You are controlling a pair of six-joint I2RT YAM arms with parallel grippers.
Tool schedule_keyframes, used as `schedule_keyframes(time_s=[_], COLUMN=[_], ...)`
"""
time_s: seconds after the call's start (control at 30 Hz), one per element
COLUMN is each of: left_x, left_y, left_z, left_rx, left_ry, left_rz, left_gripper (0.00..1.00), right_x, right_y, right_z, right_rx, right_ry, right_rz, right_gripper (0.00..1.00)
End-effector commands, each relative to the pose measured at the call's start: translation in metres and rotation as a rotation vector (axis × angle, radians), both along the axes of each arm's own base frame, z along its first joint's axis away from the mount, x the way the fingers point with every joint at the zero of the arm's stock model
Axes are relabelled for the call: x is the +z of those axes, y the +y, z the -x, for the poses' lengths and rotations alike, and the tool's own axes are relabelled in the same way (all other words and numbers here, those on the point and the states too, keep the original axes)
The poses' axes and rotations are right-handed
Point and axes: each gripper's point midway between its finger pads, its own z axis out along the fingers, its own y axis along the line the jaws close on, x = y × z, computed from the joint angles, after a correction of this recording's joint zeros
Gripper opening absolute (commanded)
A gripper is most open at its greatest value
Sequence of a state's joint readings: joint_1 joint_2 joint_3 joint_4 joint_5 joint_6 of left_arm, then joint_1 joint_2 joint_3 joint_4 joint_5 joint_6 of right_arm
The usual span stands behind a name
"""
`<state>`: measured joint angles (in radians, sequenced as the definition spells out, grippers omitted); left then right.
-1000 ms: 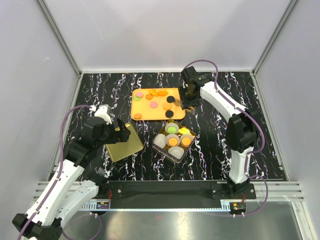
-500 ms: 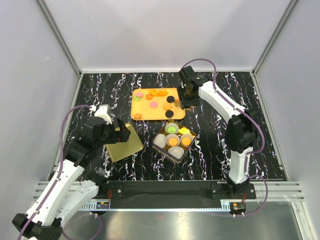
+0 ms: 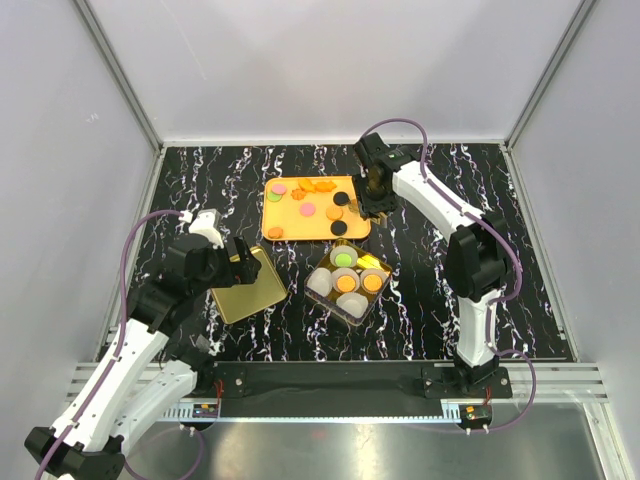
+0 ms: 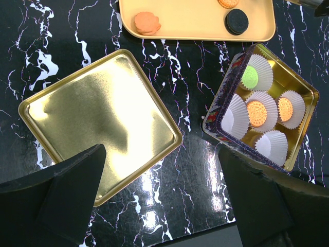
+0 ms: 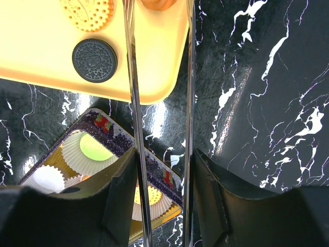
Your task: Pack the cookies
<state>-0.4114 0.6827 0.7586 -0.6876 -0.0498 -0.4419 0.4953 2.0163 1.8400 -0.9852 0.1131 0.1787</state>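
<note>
Orange tray [image 3: 320,226] sits mid-table from above, cookies [image 3: 308,209] scattered across it. The right gripper [image 3: 375,205] hangs at the tray's right edge, with the tin [image 3: 384,266] of paper cups [image 3: 319,284] back toward its arm base. The left gripper [image 3: 238,265] hovers high over the gold lid [image 3: 252,292], well apart from the tray.

Over to the left wrist: the left gripper [image 4: 162,162] has its jaws spread wide and is holding nothing. The lid [image 4: 103,128] lies flat ahead of the left finger [image 4: 67,198], and the tin [image 4: 303,92] ahead of the right one. Inside it, a green cookie [image 4: 250,76] and two orange ones [image 4: 256,113] rest in paper cups [image 4: 272,145]. Further ahead, the tray [image 4: 195,23] carries a flower-shaped orange cookie [image 4: 147,22] and a black cookie [image 4: 236,21].

Now the right wrist: the right gripper [image 5: 158,20] shows two thin metal prongs standing apart, tips running off the top edge. An orange cookie [image 5: 157,4] lies between them on the tray [image 5: 154,67], bare tray showing on either side of it, so the jaws are parted and not clamping. A black cookie [image 5: 94,60] and a dotted orange one [image 5: 87,11] lie outside the left prong, and the tin [image 5: 123,138] is back near the finger roots, a green cookie [image 5: 95,146] in it
</note>
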Motion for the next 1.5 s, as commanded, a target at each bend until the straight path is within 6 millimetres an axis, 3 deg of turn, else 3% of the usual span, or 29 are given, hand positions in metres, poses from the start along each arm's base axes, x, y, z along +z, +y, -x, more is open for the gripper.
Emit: schedule_keyframes(time_s=[0.0,0.4,0.67,1.0,1.47], left_x=[0.006,0.007,0.006,0.007,0.008], left_y=[0.0,0.0,0.0,0.0,0.0], left_z=[-0.006,-0.005,-0.005,-0.005,-0.005], left_rx=[0.009,0.01,0.011,0.011,0.012], left_ry=[-0.034,-0.038,-0.037,-0.041,-0.043], left_rz=[0.006,0.009,0.007,0.009,0.008], left_gripper=[0.99,0.99,0.99,0.99,0.99], right_x=[0.013,0.013,0.015,0.052,0.076], right_y=[0.002,0.009,0.01,0.013,0.013], right_z=[-0.009,-0.005,-0.003,-0.008,-0.001], right_rx=[0.008,0.026,0.031,0.015,0.01], right_ry=[-0.051,-0.03,-0.025,-0.109,-0.152], right_rz=[0.008,-0.026,-0.035,-0.092,-0.138], right_gripper=[0.52,0.5,0.42,0.41,0.41])
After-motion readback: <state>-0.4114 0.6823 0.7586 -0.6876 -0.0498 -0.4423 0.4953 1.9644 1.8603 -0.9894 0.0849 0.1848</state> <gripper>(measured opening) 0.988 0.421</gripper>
